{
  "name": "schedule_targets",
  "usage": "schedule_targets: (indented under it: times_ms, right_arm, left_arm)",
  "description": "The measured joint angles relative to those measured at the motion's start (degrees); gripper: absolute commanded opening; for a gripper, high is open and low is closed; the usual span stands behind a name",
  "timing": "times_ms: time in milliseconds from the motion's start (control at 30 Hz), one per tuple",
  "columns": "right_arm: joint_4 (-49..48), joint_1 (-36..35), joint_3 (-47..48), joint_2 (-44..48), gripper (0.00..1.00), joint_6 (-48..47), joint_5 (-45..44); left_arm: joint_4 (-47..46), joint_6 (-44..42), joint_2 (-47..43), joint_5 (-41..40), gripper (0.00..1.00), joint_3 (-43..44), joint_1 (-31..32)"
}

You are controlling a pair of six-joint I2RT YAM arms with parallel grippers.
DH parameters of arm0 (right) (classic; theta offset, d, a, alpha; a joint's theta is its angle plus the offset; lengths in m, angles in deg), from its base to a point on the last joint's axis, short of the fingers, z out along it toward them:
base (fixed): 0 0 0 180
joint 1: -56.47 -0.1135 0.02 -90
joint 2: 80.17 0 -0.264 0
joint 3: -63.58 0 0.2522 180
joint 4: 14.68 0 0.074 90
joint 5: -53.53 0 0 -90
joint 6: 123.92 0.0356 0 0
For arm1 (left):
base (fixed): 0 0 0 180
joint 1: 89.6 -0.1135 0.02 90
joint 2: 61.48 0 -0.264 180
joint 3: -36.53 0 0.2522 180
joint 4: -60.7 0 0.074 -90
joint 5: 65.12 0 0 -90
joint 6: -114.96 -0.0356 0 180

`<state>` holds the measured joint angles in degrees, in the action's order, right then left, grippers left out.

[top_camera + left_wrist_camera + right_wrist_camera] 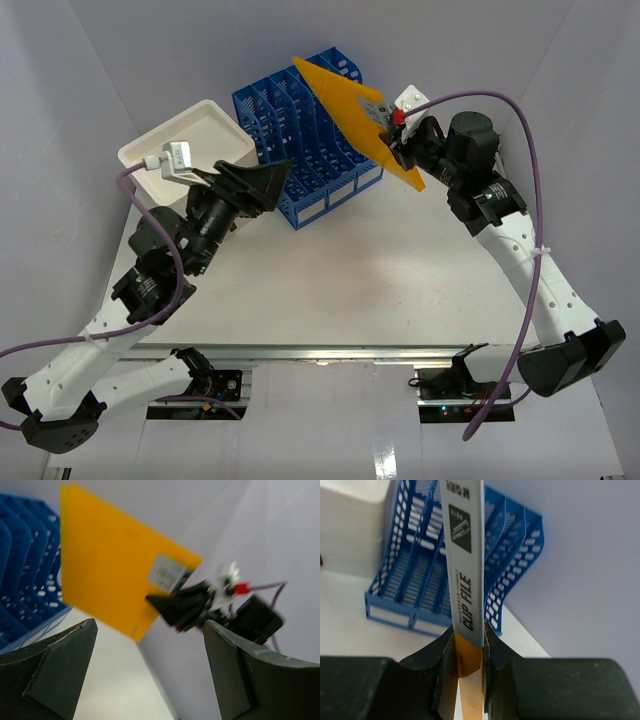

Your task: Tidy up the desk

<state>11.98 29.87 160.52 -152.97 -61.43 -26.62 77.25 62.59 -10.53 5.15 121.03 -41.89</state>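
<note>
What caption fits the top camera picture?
Right pincer holds an orange clip file up by the blue rack.

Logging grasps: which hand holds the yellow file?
The right hand, shut on the yellow file; the left hand is open and empty.

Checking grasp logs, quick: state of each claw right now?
Left claw: open, empty.
Right claw: closed on the orange clip file.
</note>
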Motion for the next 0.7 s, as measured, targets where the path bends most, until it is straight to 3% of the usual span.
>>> schedule_targets:
  times_ms: [233, 500, 700]
  right_arm:
    - [-9.4, 1.4, 6.9, -7.2, 0.08, 7.6, 5.1]
    - [-17.3, 6.2, 11.1, -18.1, 0.08, 16.7, 9.1]
    - [-20.4, 8.2, 13.9, -24.7, 0.08, 22.7, 11.9]
  left_arm:
    - [6.4, 0.5, -4.9, 2.3, 0.98, -14.4, 0.0]
    - [8.4, 5.3, -25.6, 2.8, 0.98, -31.6, 0.0]
    - [8.8, 6.9, -32.2, 4.6, 0.98, -37.6, 0.0]
